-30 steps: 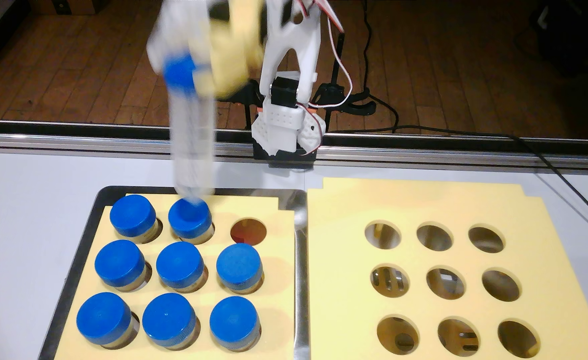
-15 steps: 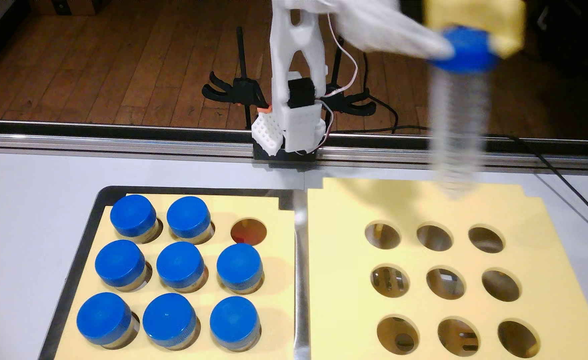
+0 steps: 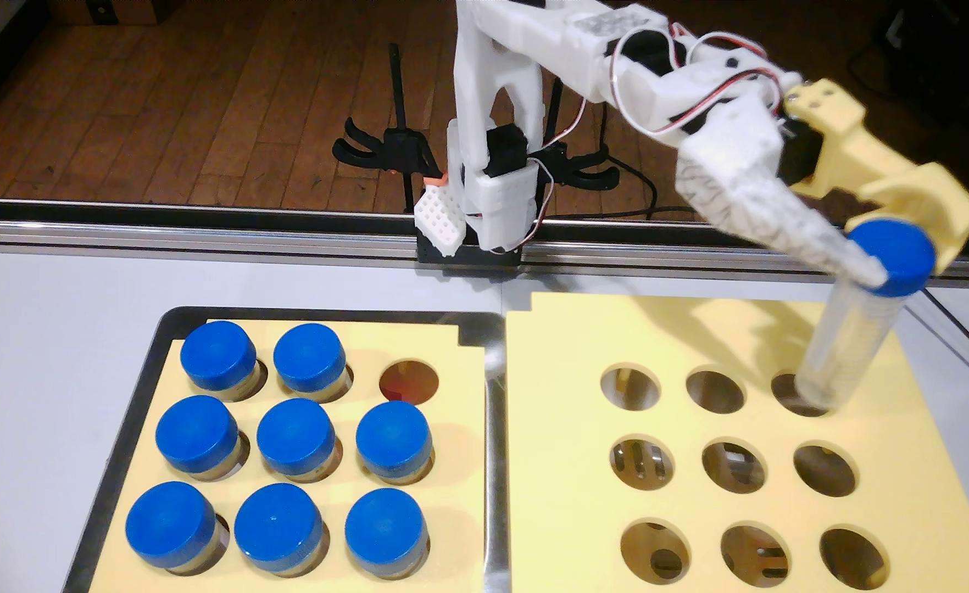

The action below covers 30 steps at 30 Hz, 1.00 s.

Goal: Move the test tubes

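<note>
Blue-capped tube [image 3: 847, 342] clamped at the cap between the two fingers of the gripper [image 3: 904, 256], white finger [image 3: 802, 242] on the near-left side, yellow finger [image 3: 927, 199] behind and to the right. Hanging below the gripper, slightly tilted, lower end dipped into the top-right hole [image 3: 793, 393] of the right-hand yellow foam rack [image 3: 573, 342]; most of the clear body well above the foam. Eight other holes of that rack, below and left of the gripper, open and unfilled. Far to the gripper's left in the fixed view, eight more tubes [image 3: 294, 436] seated upright in a second yellow foam rack [image 3: 459, 410] inside a dark-rimmed metal tray [image 3: 128, 410], only caps and short necks showing. One open hole [image 3: 409, 381] in that rack's top row, at its right end. White arm [image 3: 528, 34] reaching over from its base [image 3: 471, 251] on the table's far rail. Pale grey table [image 3: 43, 342] beneath both racks.
</note>
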Tool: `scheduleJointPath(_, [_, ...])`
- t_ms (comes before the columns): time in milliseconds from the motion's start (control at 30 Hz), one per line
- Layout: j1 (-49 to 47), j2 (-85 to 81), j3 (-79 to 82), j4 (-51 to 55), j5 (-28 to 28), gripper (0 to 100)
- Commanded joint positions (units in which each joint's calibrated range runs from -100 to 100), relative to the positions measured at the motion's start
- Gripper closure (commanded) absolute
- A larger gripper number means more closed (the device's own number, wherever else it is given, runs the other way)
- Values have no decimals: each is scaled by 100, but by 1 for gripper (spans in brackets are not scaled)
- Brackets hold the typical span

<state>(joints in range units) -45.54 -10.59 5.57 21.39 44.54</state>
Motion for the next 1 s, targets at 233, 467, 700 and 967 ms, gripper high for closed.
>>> scheduleJointPath(233, [-199, 22, 900, -137, -29, 85])
scheduleJointPath(467, [-325, -74, 2198, -118, -646, 83])
scheduleJointPath(700, [-44, -74, 1880, -137, -798, 67])
scheduleJointPath(967, [1268, -743, 92, -146, -191, 67])
